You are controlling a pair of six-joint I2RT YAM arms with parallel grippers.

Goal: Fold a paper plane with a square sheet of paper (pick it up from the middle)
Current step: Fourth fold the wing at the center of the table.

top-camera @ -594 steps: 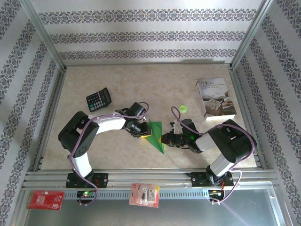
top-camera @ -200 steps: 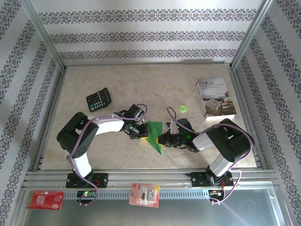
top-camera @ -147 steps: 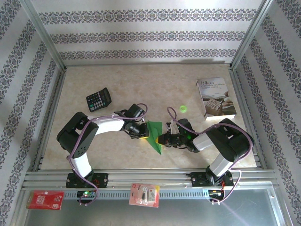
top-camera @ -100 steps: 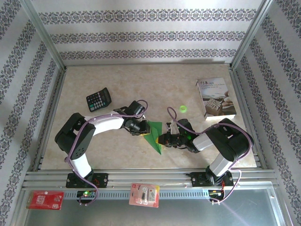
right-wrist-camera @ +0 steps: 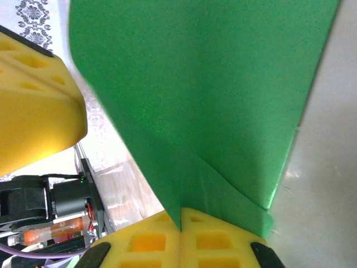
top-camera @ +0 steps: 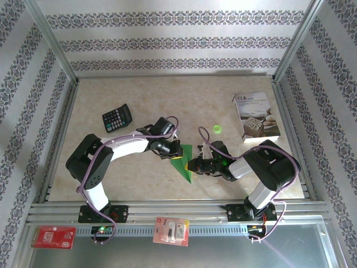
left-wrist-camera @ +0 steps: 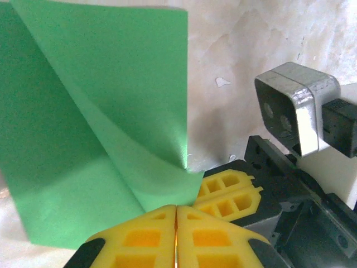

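Item: square sheet of paper (top-camera: 184, 163), green, part-folded; found mid-bench, toward the near edge; left hand (left-wrist-camera: 176, 216) closed and empty; right hand (right-wrist-camera: 179, 219) closed on a folded corner. Paper to be kept taut, edges aligned before creasing.

No lettering is legible. The white booklet (top-camera: 255, 116) near the worktop's (top-camera: 167, 95) right edge carries a dark title line at its top, too small to make out. The calculator (top-camera: 117, 118) keys and the two red packs (top-camera: 53, 237) (top-camera: 171, 230) along the near edge are equally unreadable.
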